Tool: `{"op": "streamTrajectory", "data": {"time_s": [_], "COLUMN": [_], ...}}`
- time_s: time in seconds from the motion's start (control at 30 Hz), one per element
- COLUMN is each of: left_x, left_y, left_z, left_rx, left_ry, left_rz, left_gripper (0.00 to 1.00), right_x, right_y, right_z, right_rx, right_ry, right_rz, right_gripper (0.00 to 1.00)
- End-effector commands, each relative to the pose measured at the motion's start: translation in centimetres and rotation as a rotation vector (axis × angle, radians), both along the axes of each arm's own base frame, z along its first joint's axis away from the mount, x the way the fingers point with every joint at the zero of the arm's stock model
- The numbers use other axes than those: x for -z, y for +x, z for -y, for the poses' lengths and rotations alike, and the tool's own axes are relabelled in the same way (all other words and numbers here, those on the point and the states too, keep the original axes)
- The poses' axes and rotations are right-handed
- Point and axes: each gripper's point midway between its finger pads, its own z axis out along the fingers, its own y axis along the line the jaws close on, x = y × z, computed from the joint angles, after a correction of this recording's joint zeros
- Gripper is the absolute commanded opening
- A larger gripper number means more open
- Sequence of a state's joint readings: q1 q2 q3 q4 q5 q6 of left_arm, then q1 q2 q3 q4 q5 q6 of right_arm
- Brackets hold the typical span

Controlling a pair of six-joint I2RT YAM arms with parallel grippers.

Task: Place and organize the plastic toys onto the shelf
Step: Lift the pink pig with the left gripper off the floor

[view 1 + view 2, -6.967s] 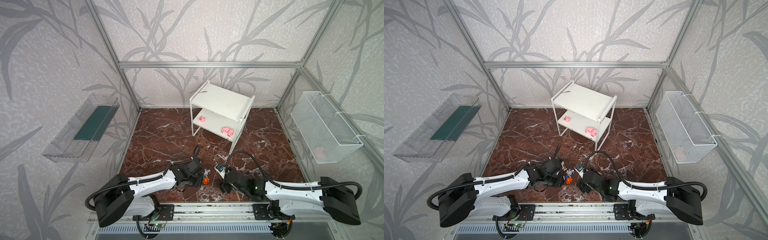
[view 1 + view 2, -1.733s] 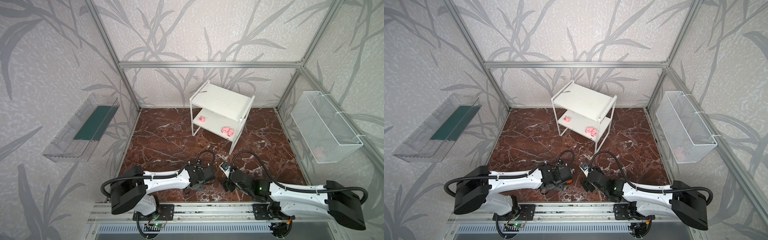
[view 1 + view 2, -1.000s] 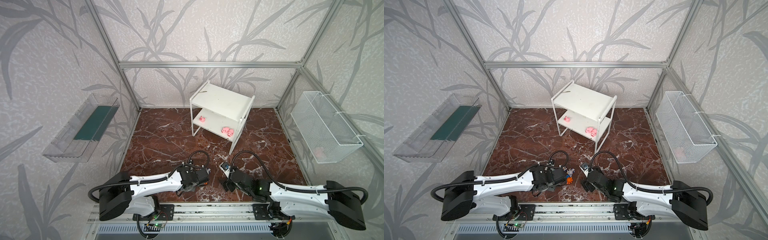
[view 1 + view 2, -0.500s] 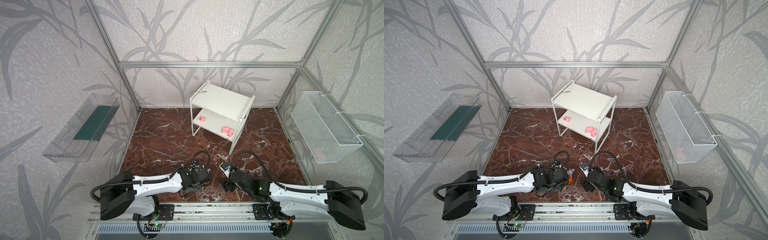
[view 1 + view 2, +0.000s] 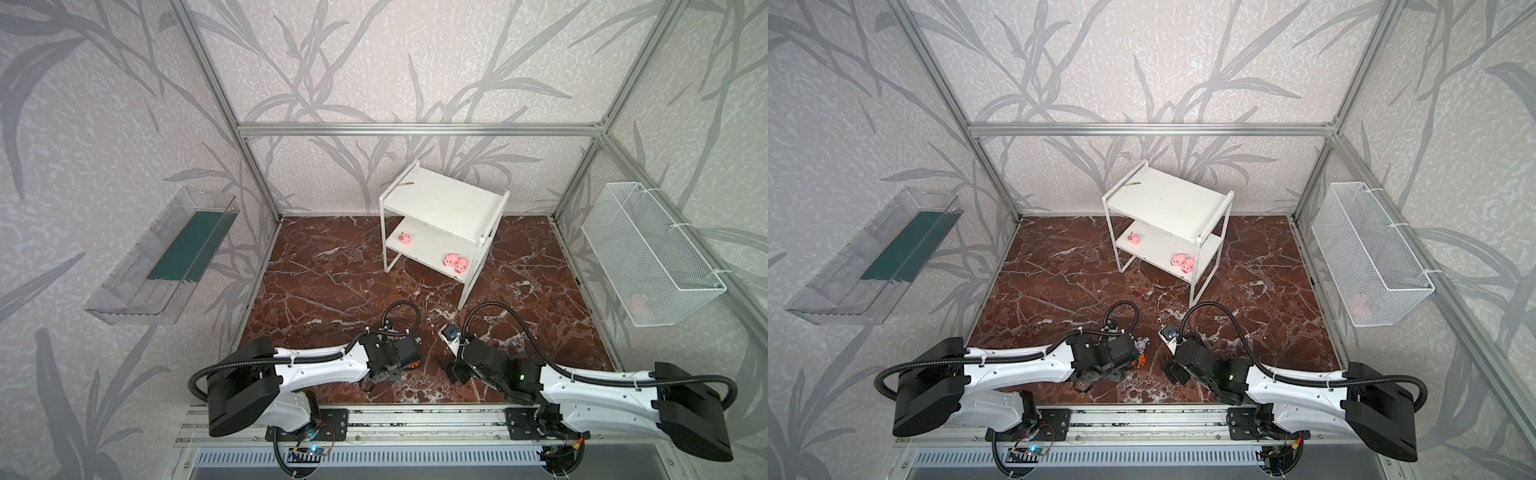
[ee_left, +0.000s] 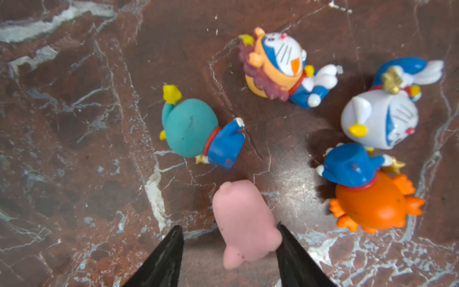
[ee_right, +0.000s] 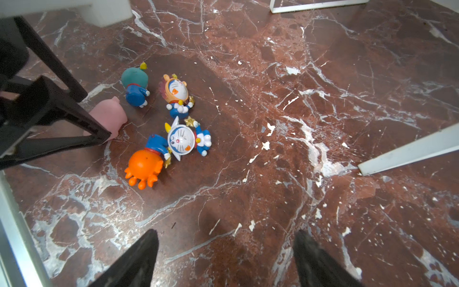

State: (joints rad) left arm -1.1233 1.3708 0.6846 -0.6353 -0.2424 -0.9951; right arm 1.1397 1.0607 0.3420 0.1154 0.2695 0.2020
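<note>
Left wrist view: the left gripper (image 6: 229, 225) straddles a pink pig (image 6: 243, 216) lying on the marble floor (image 6: 74, 149) beside four figurines (image 6: 191, 126), jaws parted, not yet clamped, while the right gripper (image 7: 226, 231) hovers wide, empty.

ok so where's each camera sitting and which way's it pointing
Top views: high at the front, looking down and back at the floor, shelf, left arm and right arm.
Left wrist: on the left arm, looking down at the pig between the open left gripper tips.
Right wrist: on the right arm, low, looking across the floor at the pig and four figurines; open right gripper tips and the left gripper show.
Shared: both wrist views show that pig and the figurines.
</note>
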Motion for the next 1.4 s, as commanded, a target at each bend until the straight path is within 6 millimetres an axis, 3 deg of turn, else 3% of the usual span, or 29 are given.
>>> {"op": "streamTrajectory", "data": {"time_s": [0.0,0.3,0.53,0.67,1.03,1.37], "left_x": [-0.2,-0.3,-0.7,0.1,1.3,0.7], "left_y": [0.6,0.4,0.6,0.6,-0.2,0.0], "left_z": [-0.5,-2.8,0.2,0.7,-3.1,-2.4], "left_rx": [-0.002,-0.066,-0.007,-0.008,-0.11,-0.09], "left_ry": [0.013,0.098,-0.053,-0.062,0.088,0.016], "left_rz": [0.033,0.031,0.028,0.016,-0.005,0.02], "left_gripper": [0.61,0.58,0.61,0.62,0.58,0.48], "right_x": [-0.9,-1.1,-0.9,-0.8,-0.8,-0.7], "right_y": [-1.0,-2.2,-2.0,-1.9,-1.9,-1.8], "right_z": [-1.5,-2.4,-2.6,-2.6,-2.2,-2.3], "right_rx": [-0.093,-0.176,-0.17,-0.168,-0.158,-0.155], "right_ry": [0.06,0.059,0.051,0.048,0.046,0.049], "right_rz": [-0.013,-0.052,-0.048,-0.047,-0.04,-0.041], "right_gripper": [0.92,0.97,0.97,0.97,0.97,0.97]}}
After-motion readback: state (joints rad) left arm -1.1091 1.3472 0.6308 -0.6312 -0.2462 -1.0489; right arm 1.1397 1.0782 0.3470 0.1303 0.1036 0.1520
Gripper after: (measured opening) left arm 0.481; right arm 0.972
